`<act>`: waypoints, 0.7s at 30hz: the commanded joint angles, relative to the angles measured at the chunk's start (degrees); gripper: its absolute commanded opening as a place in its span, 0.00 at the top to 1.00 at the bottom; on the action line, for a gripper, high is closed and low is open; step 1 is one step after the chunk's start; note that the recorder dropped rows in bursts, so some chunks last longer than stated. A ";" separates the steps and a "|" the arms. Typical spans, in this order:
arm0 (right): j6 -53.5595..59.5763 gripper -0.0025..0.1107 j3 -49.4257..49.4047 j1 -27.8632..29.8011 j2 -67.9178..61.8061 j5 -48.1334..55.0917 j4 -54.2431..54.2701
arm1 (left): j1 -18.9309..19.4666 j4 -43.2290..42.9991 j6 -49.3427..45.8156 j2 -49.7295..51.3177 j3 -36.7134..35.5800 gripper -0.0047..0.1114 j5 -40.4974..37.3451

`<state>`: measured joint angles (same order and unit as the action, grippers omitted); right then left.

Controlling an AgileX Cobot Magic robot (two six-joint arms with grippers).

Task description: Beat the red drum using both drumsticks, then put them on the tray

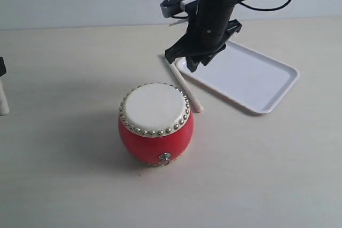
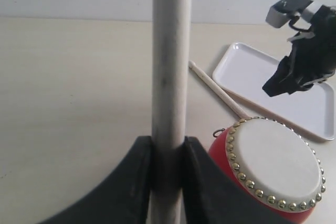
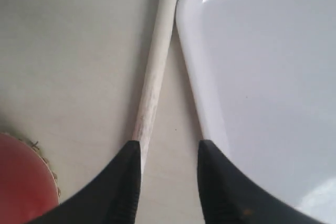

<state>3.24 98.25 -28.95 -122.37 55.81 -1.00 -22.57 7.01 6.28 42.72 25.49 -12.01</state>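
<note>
Drum point(image 1: 155, 126): one — red, glossy
Drumsticks point(image 1: 186, 87): two, thin
Tray point(image 1: 251, 78): one, white
Left fingers point(image 2: 131, 187): clamping drumstick point(image 2: 170, 77)
Right fingers point(image 3: 123, 187): apart

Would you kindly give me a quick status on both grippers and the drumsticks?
Left gripper shut on one drumstick. Right gripper open above second drumstick, lying on table between red drum and tray. Nothing seen blocking.
</note>
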 commanded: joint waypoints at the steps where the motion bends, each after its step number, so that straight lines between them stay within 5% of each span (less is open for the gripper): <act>1: 2.81 0.67 0.38 2.98 3.02 -0.12 -0.46 | -0.34 0.09 -0.05 -0.03 -0.15 0.96 0.54; 6: 3.07 0.67 -0.49 6.91 1.91 0.95 1.73 | -0.34 0.09 -0.05 -0.03 -0.15 0.96 0.54; 21: 7.06 0.67 -1.00 6.27 -3.82 0.61 9.29 | -0.34 0.10 0.05 -0.03 -0.15 0.96 0.54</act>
<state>9.56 97.45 -22.59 -125.93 56.70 7.77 -22.57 7.01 6.17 42.72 25.49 -12.01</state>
